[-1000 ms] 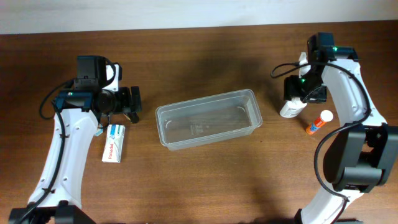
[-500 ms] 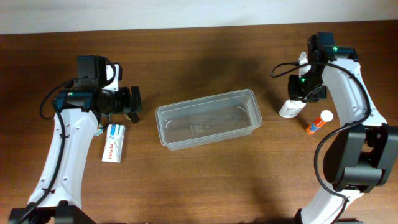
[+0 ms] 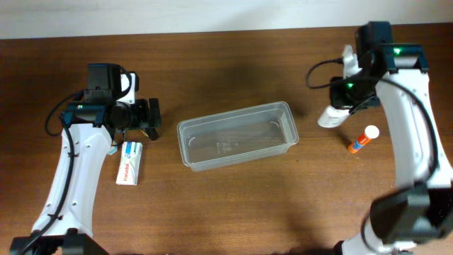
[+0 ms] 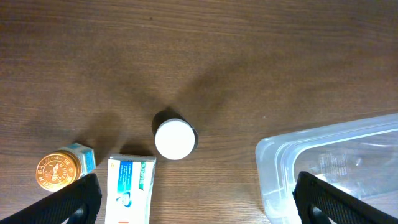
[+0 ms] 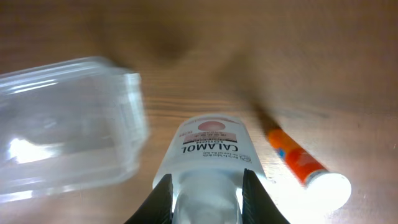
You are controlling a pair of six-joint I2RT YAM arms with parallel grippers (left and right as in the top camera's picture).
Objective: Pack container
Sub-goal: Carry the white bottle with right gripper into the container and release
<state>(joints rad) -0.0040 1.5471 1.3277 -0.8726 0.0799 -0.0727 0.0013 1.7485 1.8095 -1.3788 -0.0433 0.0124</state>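
The right gripper [image 5: 207,186] clamps a white lotion bottle [image 5: 211,146] at upper right of the overhead frame. The left gripper [image 3: 151,119] stands spread wide at left. The container [image 3: 236,135] sits mid-frame.

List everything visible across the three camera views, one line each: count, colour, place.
container: 1, clear, table centre, empty
Calamol lotion bottle: 1, white, in right gripper
glue stick: 1, orange, white cap, beside the lotion bottle
box: 1, white and blue, by left arm
small bottle: 1, dark, white cap, near box
jar: 1, gold lid, beside box
table: 1, brown wood
left gripper: 1, black, open
right gripper: 1, black fingers, shut on lotion bottle
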